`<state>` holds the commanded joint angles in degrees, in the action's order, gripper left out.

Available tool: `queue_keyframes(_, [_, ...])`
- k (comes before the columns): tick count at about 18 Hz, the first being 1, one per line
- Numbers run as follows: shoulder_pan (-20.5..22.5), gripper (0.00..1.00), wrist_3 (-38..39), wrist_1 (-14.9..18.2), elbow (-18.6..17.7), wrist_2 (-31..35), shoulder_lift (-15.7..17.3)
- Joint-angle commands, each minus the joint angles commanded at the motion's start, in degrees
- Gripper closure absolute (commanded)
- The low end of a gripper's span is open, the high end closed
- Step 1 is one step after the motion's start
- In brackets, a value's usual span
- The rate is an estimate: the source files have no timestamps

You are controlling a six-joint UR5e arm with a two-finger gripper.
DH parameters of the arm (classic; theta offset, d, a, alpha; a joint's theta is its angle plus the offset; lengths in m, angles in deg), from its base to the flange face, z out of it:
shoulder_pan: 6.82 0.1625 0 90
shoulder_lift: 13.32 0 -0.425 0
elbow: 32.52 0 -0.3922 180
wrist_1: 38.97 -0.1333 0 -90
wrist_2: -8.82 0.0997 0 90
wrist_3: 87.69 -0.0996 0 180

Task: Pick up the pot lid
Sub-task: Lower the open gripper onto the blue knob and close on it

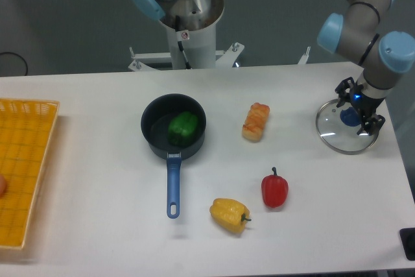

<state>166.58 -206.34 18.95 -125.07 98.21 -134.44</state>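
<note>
On the table (110,180), lid (336,135) partly behind pincer (362,103), bread (255,122), red pepper (274,189), pan (155,126)

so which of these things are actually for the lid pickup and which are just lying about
For the job:
- glass lid with blue knob
- pincer, open over it

Just lying about:
- black pan, green pepper inside
- brown bread-like piece
- red pepper
- yellow pepper
- yellow crate

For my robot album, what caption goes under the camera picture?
Gripper at the blue knob of the clear lid, green pepper in the pan.
</note>
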Motion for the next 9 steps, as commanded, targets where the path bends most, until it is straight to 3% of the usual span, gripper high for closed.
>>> queue_keyframes(9, [0.0, 0.08, 0.2, 0.1, -0.1, 0.0, -0.5])
